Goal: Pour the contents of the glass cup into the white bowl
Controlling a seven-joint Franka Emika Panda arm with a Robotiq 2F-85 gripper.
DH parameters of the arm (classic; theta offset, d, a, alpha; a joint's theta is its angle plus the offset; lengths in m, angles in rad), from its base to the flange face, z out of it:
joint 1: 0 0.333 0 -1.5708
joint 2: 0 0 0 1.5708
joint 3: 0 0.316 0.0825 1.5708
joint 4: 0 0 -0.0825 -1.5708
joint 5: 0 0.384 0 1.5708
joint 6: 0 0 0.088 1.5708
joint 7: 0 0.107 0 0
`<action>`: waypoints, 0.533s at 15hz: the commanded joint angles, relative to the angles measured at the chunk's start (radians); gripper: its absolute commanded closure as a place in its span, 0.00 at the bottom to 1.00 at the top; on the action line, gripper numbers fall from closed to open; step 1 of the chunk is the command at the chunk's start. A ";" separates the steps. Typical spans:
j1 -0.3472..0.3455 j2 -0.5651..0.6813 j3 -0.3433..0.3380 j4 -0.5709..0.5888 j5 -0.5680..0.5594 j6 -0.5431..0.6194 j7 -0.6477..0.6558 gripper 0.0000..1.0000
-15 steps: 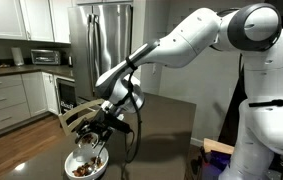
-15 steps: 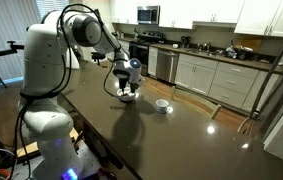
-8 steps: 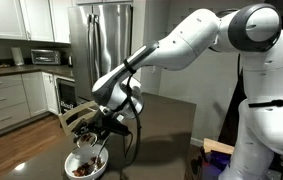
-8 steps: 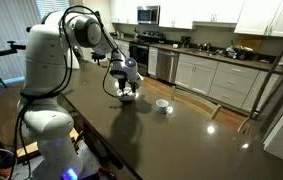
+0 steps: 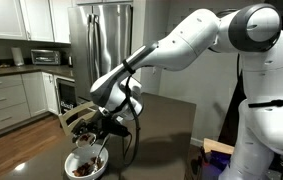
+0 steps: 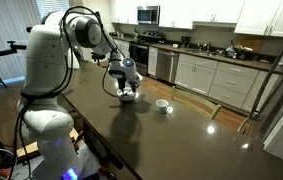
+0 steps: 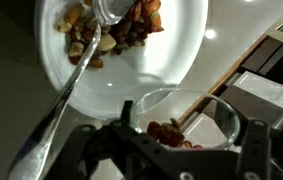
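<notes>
You are working in a home kitchen. In an exterior view, a tall stainless-steel refrigerator stands at the back. Beside it are white upper wall cabinets, a small silver countertop toaster oven and white drawer-front base cabinets. In an exterior view, a silver over-range microwave hangs above a stainless-steel range. Next to the range runs a long row of white lower cabinets, its worktop crowded with small kitchen items too small to make out. In both exterior views the arm reaches over a dark, glossy island countertop.
</notes>
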 commanded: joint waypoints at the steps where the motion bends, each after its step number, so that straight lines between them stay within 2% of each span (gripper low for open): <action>1: -0.012 -0.024 0.028 0.009 0.053 0.045 -0.074 0.41; 8: -0.019 -0.060 0.070 0.005 0.093 0.101 -0.135 0.41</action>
